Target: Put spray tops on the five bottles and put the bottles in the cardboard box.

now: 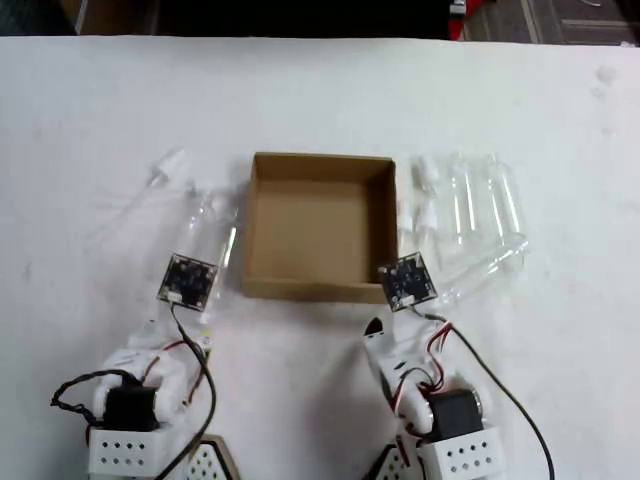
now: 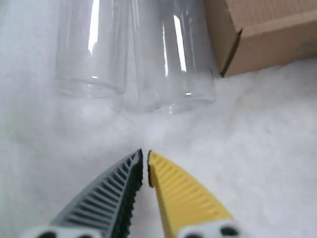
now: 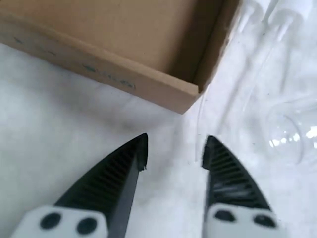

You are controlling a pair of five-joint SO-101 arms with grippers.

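Bottles (image 1: 212, 232): two clear ones lie side by side on white table (image 1: 80, 120), just left of cardboard box (image 1: 320, 290). Long way points away from arms, flat bottoms face left gripper (image 2: 144, 157). Two more bottles (image 1: 480, 200) lie right of box, same way. Slanted bottle (image 1: 487, 265) lies crosswise in front of them. Small spray tops (image 1: 428, 175) near box's far right corner. Box sits open side up. Tips of left gripper pinched almost together, holding nothing. By box's near corner, right gripper (image 3: 173, 148) spread apart, holding nothing.
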